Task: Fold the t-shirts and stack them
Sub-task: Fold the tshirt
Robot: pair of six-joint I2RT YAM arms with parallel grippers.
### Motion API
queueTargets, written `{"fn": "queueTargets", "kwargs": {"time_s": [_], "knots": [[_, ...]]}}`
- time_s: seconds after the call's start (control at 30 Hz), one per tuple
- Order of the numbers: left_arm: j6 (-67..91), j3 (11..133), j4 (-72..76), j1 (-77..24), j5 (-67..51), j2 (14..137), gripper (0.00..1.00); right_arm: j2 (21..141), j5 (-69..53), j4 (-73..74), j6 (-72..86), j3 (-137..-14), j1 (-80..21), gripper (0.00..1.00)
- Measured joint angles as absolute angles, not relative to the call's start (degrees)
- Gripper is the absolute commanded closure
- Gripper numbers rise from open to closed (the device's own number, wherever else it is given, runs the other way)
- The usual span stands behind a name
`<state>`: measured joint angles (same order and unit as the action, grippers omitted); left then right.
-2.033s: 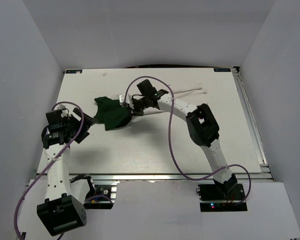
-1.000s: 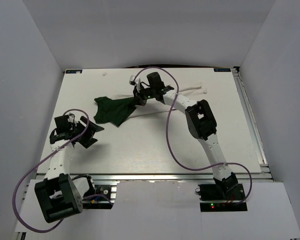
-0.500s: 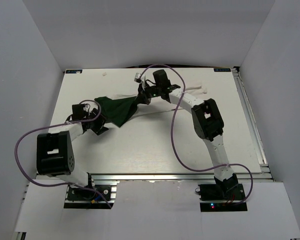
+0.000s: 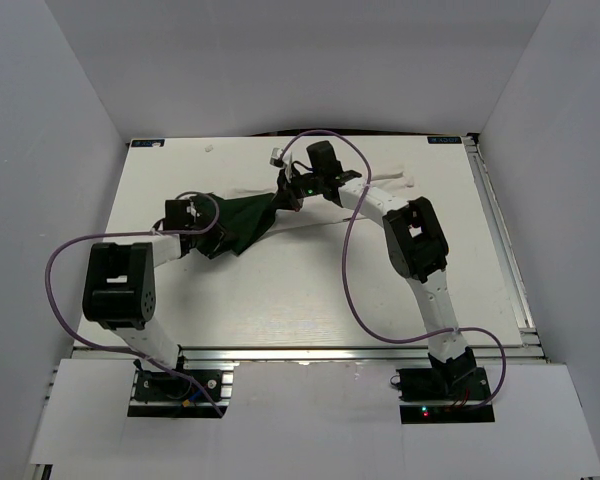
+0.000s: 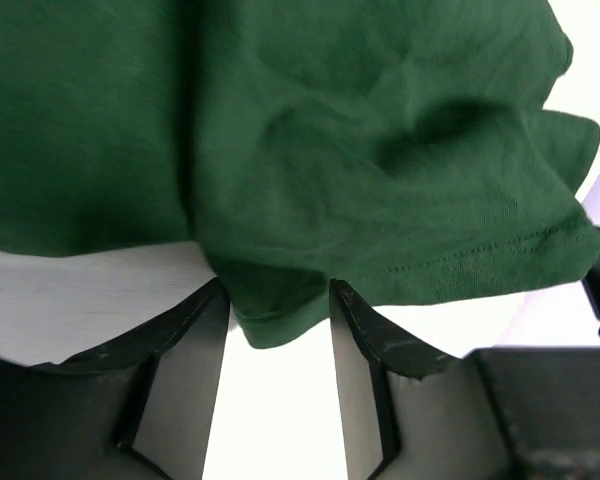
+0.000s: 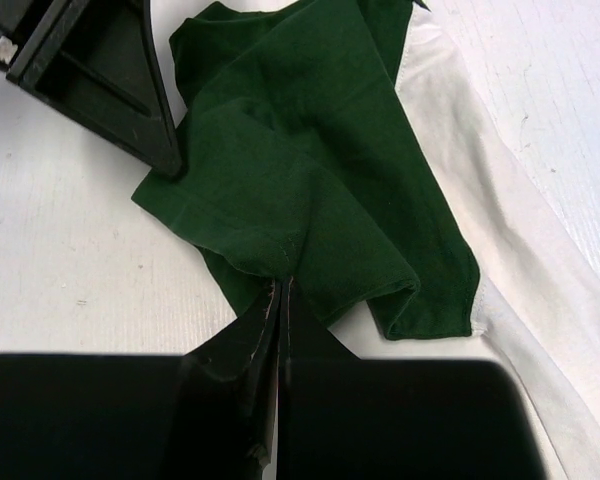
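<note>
A white tabletop (image 4: pixel 280 300) is boxed in by pale walls (image 4: pixel 280 70), with an aluminium rail (image 4: pixel 320 352) along its lower edge. The green t-shirt (image 4: pixel 238 222) lies crumpled upper left of centre, overlapping a white t-shirt (image 6: pixel 500 260). The right hand (image 6: pixel 280 285) is clenched on a green fold. The left hand (image 5: pixel 277 300) is spread, with the hem between its fingers.

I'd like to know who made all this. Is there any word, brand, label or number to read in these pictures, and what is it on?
No text here can be read.
Far-left dark label on the white table: too small to read.
Far-right dark label on the same table: too small to read.
Dark green fabric t-shirt: no print or tag shows.
</note>
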<state>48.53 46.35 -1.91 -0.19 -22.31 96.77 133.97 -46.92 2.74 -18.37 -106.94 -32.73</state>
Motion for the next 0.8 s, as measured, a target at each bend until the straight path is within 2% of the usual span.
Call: {"fn": "queueTargets", "kwargs": {"time_s": [0.23,0.37,0.47,0.5,0.57,0.6,0.8], "knots": [[49.12,45.76,-1.17,-1.67,-23.07,96.68,0.53,133.97,-46.87,2.70,-18.35,-106.94,-32.73,1.00],[49.41,43.75,-1.34,-1.67,-23.16,95.79,0.61,133.97,-46.85,2.70,-18.35,-106.94,-32.73,1.00],[49.63,43.44,-1.41,-1.67,-23.29,95.79,0.75,133.97,-46.87,2.72,-18.33,-106.94,-32.73,1.00],[49.65,43.44,-1.26,-1.67,-23.42,95.79,0.85,133.97,-46.87,2.72,-18.33,-106.94,-32.73,1.00],[49.78,43.46,-1.23,-1.67,-23.81,95.79,0.97,133.95,-46.87,2.61,-18.33,-106.80,-32.69,1.00],[49.98,43.51,-1.30,-1.67,-24.03,95.79,1.00,133.86,-46.87,2.50,-18.33,-106.54,-32.67,1.00],[49.10,44.10,-4.05,-1.65,-25.02,94.21,1.00,131.61,-46.94,2.46,-18.63,-102.74,-32.18,1.00]]}}
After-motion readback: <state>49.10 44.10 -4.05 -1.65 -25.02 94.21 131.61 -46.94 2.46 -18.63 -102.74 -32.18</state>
